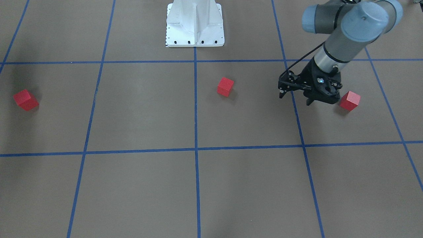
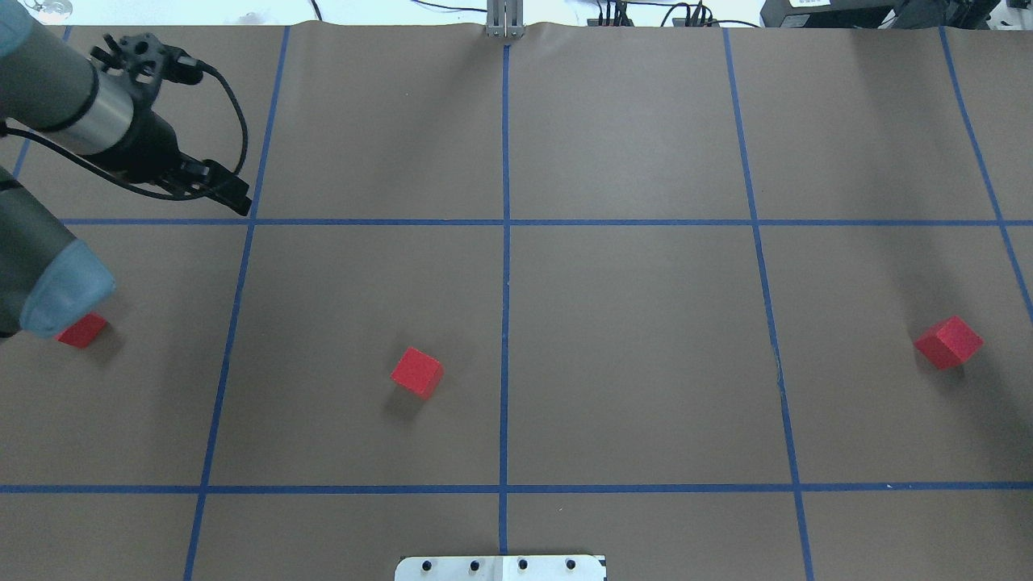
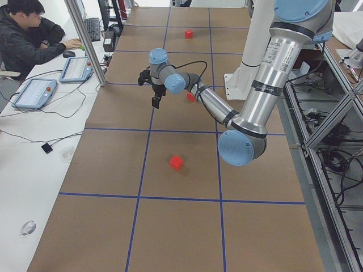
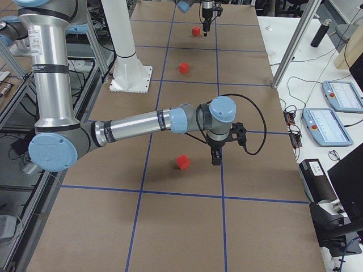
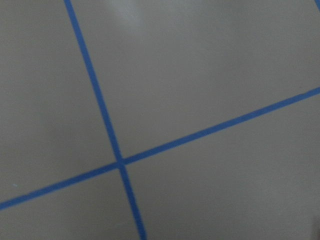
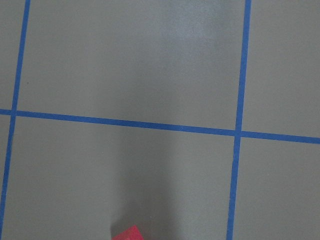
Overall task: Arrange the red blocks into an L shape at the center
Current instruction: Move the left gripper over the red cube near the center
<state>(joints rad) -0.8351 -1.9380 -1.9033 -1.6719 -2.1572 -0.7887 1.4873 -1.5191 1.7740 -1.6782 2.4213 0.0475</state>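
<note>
The left hand (image 2: 224, 190) is hanging raised at the upper left of the overhead view, over a crossing of blue tape lines (image 5: 119, 162) that is filling its wrist camera; it is carrying none of the cubes, and its jaws are parted wide; the right hand (image 4: 216, 157) is showing only near the middle of the right side view, where its state is not readable. The nearest block (image 1: 350, 100) is sitting at the right of the front-facing view; there it is seeming to touch the left hand, but the overhead view is showing them well apart, with the block half tucked under the arm's elbow at the left edge. The middle block (image 2: 417, 373) is lying left of centre in the overhead frame; the far block (image 2: 948, 341) is resting near the right edge, just beside the right hand in the right side view. All three are lying on the brown surface (image 2: 646, 363), well apart and turned off the grid; none is reaching the centre crossing (image 2: 506, 222), which I am taking to be the one on the middle line. These red blocks are looking light, rigid and matte, so the grip should be holding without much squeeze; I am judging the best hold to be across two opposite flat faces, jaws turned to match each cube's rotation, never corner to corner; being so light, they are likely to skid or twist if nudged.
</note>
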